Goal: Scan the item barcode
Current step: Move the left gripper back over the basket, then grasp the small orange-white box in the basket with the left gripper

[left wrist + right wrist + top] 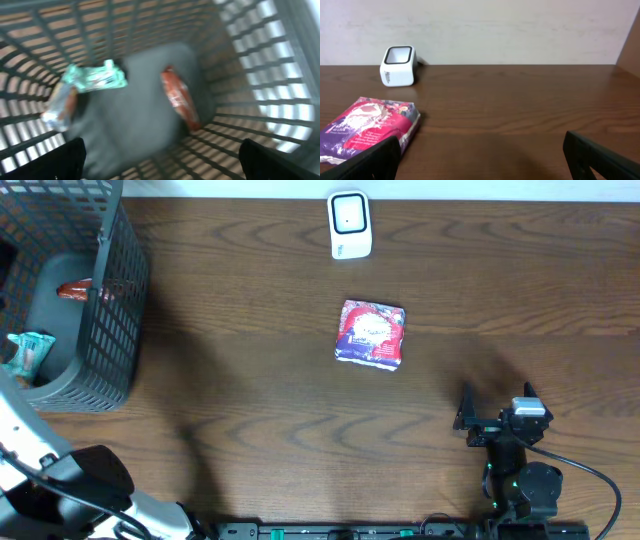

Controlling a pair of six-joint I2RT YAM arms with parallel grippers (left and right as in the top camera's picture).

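Hovering over the basket (105,330), your left tool (162,142) gaped empty, right tool (481,137) likewise; picking seemed in hand, probably calling for closing on the green packet (95,77).

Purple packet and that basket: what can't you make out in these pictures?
- Barcode on the purple packet: not seen in overhead or right wrist view; print too small, underside hidden.
- The green packet and red packet in the basket: blurred in left wrist view, labels unreadable.
- Overhead, the red one sits partly behind the basket's mesh wall.
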